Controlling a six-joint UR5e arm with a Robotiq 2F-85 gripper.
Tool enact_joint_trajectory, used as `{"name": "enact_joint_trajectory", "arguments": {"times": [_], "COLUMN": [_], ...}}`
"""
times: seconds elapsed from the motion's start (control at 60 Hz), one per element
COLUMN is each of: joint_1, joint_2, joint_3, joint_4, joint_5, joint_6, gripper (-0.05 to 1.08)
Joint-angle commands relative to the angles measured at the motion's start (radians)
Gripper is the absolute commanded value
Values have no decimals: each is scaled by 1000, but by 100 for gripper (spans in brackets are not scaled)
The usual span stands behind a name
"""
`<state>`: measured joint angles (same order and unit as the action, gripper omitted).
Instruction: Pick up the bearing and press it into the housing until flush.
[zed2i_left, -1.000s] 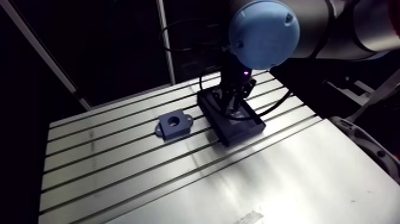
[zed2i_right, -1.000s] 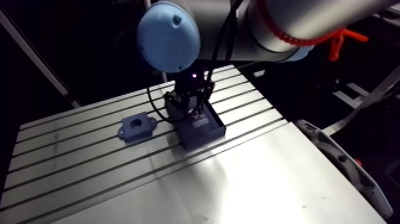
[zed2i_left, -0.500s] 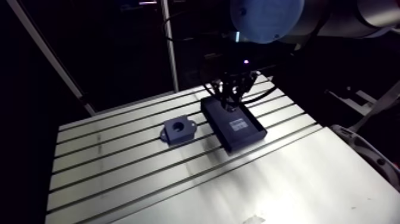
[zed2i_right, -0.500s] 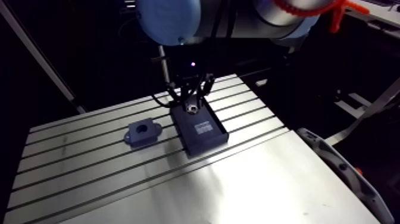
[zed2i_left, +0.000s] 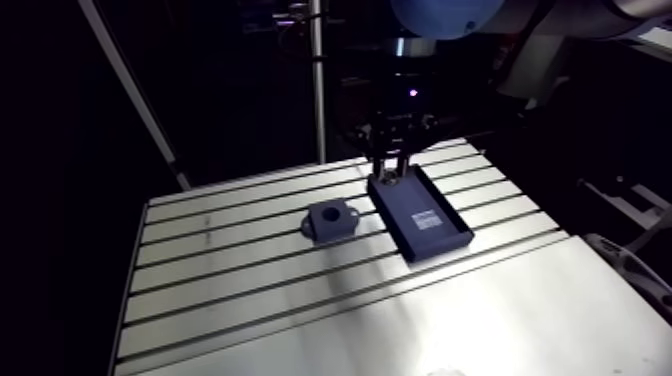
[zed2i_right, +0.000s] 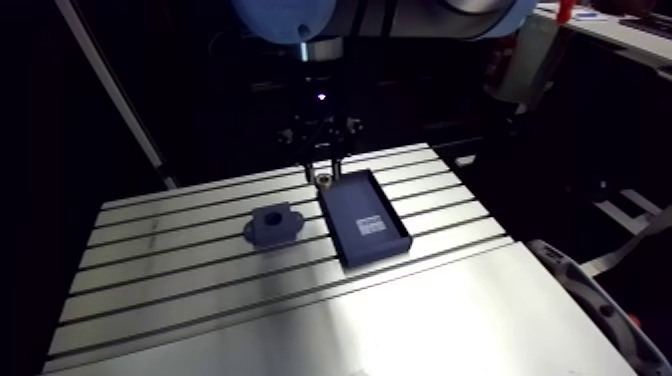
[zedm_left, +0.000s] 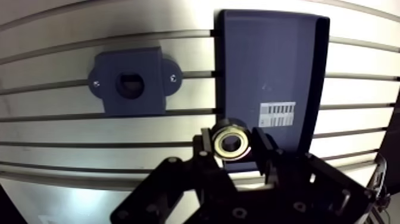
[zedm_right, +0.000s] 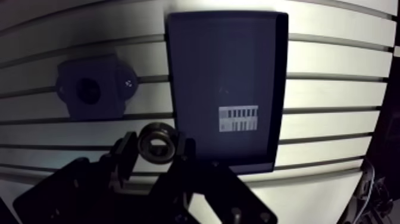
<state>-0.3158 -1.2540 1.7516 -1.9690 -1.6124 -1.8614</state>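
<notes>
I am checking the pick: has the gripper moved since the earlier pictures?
Yes. The gripper, shut on the bearing, has risen from inside the tray toward its far end.

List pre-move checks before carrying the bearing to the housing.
1. Bearing clamped between the gripper fingers: ok.
2. Bearing seen face-on in the wrist view, its centre hole visible: ok.
3. Housing bore empty: ok.
4. Housing lies flat on the table, apart from the tray: ok.
5. Bearing over the housing bore: not ok, it hangs at the tray's edge.
6. Clearance above the tray rim: cannot tell.
</notes>
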Motion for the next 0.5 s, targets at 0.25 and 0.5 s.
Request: {"name": "enact_joint_trajectory", "arguments": {"times": [0.25,0.5], "joint_1": [105,137], "joint_2": [6,22], "joint_3": [-34,-28], "joint_4": [17,6], "joint_5": [-8,1], "joint_6": [38,83], "gripper": [69,72]}}
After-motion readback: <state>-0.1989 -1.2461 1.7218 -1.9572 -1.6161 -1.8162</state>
